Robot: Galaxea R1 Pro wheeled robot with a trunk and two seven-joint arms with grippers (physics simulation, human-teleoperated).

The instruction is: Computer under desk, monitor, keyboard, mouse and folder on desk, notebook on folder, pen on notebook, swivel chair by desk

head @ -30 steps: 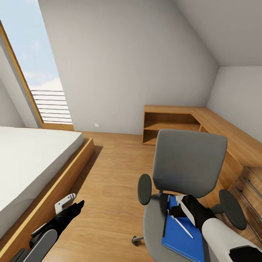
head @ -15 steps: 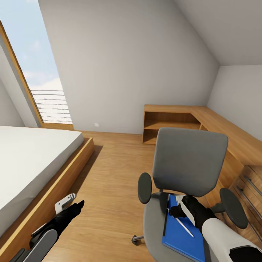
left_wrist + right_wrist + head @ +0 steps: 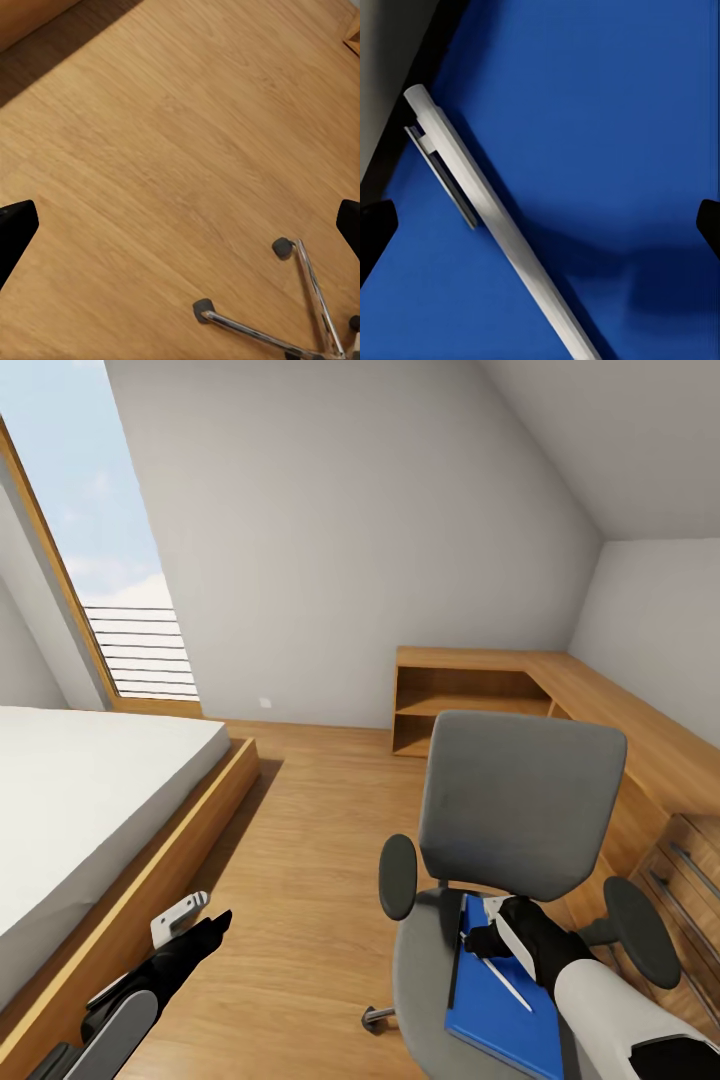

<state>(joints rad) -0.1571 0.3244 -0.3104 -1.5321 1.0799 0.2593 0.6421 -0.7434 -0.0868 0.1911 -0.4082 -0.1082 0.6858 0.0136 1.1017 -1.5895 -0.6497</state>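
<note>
We hold the right pincer [image 3: 497,932] spread directly above the thin white-silver pen [image 3: 495,225], whose long axis runs diagonally between the fingertips. The pen lies on the flat blue folder [image 3: 500,1000] on the grey upholstered swivel chair [image 3: 515,810]. The left pincer [image 3: 190,920], also spread, hangs well apart over the wooden floor [image 3: 150,150].

The seat of the swivel chair [image 3: 425,980] is occupied by a flat blue item [image 3: 495,1010], laid toward its right edge. A pen [image 3: 497,972] is seen lying slantwise on it.
</note>
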